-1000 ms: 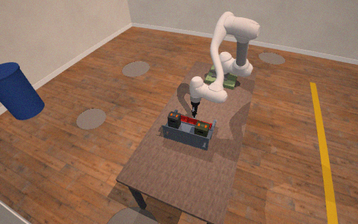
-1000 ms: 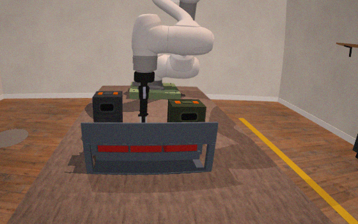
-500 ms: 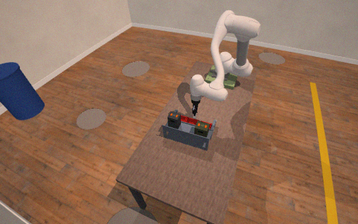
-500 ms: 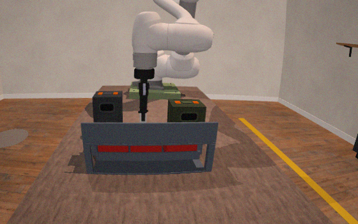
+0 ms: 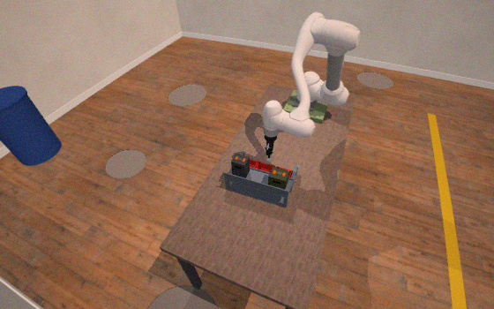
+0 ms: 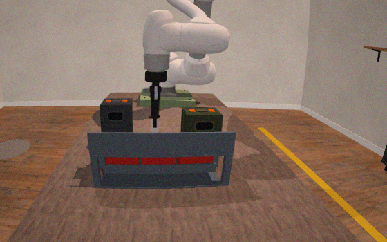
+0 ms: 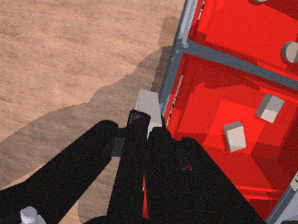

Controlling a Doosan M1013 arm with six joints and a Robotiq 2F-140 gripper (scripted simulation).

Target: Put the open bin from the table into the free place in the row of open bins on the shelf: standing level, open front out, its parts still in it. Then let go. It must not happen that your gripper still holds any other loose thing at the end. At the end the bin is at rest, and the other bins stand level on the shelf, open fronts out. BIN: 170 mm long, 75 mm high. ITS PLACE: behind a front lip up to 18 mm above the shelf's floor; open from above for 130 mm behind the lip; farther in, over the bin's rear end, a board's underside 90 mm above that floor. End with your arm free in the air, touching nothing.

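Closed hand (image 6: 154,128) behind grey shelf (image 6: 161,144)
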